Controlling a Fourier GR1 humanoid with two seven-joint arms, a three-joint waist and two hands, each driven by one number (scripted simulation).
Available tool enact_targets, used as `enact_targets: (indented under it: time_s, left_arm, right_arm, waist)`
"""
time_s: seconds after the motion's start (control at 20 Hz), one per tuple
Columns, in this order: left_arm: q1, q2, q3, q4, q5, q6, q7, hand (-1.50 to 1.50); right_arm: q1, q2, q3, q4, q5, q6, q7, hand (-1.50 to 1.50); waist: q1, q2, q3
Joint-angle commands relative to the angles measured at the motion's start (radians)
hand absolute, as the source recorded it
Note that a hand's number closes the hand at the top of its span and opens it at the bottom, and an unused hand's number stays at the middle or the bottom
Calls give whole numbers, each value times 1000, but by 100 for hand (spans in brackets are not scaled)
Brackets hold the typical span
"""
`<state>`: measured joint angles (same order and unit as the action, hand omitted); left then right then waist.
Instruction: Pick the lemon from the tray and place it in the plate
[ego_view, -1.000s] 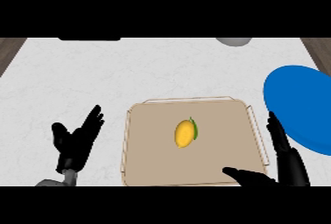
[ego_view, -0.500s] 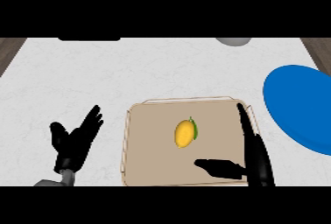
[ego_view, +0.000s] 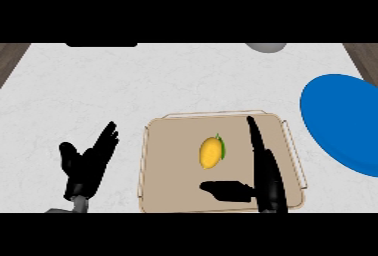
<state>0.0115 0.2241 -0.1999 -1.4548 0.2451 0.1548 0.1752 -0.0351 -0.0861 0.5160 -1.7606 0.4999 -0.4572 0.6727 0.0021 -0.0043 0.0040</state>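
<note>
A yellow lemon (ego_view: 211, 152) with a small green leaf lies in the middle of the tan tray (ego_view: 171, 150). My right hand (ego_view: 264, 170) hovers over the tray just right of the lemon, open, its fingers stretched straight toward the far rim and its thumb sticking out to the left below the fruit. It does not touch the lemon. The blue plate (ego_view: 347, 122) lies at the right edge of the view, beyond the tray. My left hand (ego_view: 87, 164) rests open on the counter left of the tray, fingers up.
The white marble counter (ego_view: 148, 85) stretches behind the tray. A grey round object (ego_view: 266, 47) and a dark shape (ego_view: 102, 44) sit at the far edge. Wooden floor shows at both upper corners.
My right hand has moved left from the tray's right rim to over the tray, now close beside the lemon. The lemon, tray, plate and left hand have stayed put.
</note>
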Motion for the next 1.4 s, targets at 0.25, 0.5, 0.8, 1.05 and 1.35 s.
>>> enact_targets:
  time_s: [0.25,0.5,0.8,1.05,1.35]
  left_arm:
    - [-6,-15,28,-6,-18,-19,78,0]
    - [-8,-55,24,-27,-72,3,85,0]
    - [-7,-69,57,70,-89,-57,-2,0]
    - [57,-41,67,-26,-65,-78,43,0]
    - [5,-85,84,78,-99,-88,-14,0]
  right_arm:
    - [-81,67,-35,162,114,28,53,-150]
    - [-80,85,-55,231,83,29,12,-150]
    - [-169,86,28,366,30,-72,4,-150]
    - [-206,86,20,449,20,42,-56,150]
    - [-272,86,7,471,101,24,2,150]
  waist:
    - [0,4,-4]
    - [0,4,-4]
    - [1,5,-4]
    - [7,5,-4]
    - [0,4,-4]
